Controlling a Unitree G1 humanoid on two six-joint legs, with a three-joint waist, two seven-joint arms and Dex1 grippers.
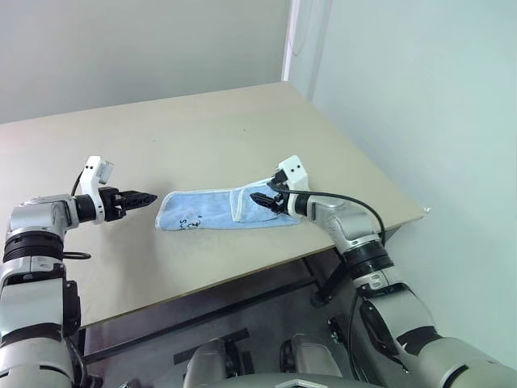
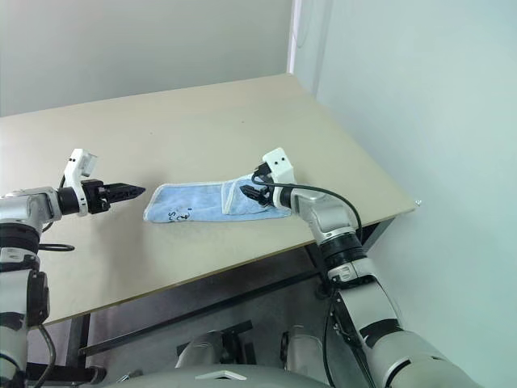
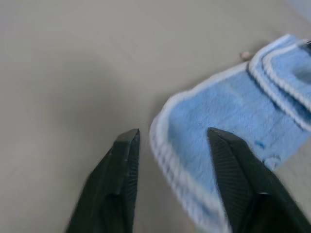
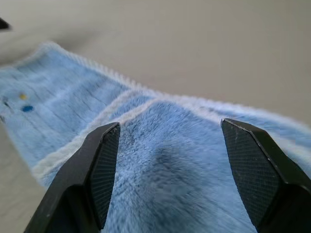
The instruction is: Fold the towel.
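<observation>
we see the towel (image 1: 226, 208) folded lengthwise on the counter (image 1: 202, 137); our right gripper (image 1: 262, 199) spread wide over it, left gripper (image 1: 145, 198) parted beside it.

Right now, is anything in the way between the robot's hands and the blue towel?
No, nothing visible is. The towel lies alone on the table. The left gripper is open just beside its end, with bare tabletop between. The right gripper is open right over the folded end.
</observation>
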